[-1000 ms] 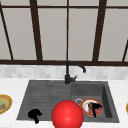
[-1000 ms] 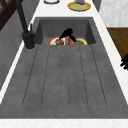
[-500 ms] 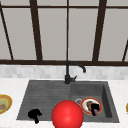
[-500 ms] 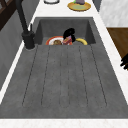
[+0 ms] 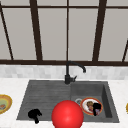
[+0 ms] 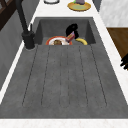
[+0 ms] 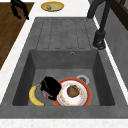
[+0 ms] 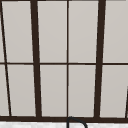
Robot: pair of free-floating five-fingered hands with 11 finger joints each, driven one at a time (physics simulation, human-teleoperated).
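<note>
My right hand [image 5: 97, 108] is low in the sink basin, at the front edge of a red-rimmed plate [image 7: 82, 98] that carries a brown lump of food [image 7: 73, 90]. Its fingers are curled round a small pinkish object [image 6: 70, 37] that pokes out below the hand [image 7: 50, 87]. A banana [image 7: 34, 96] lies on the basin floor just beside that hand. My left hand [image 5: 34, 114] hangs in the air over the front edge of the drainboard [image 5: 42, 100], fingers relaxed and pointing down, holding nothing. It also shows as the left hand [image 7: 18, 7] beyond the counter edge.
A red ball [image 5: 67, 115] sits in front of the sink's middle. The black faucet [image 5: 67, 73] rises behind the sink. A yellow plate [image 7: 52, 5] rests on the counter left of the drainboard. The drain [image 7: 82, 79] lies behind the red-rimmed plate. A window is above.
</note>
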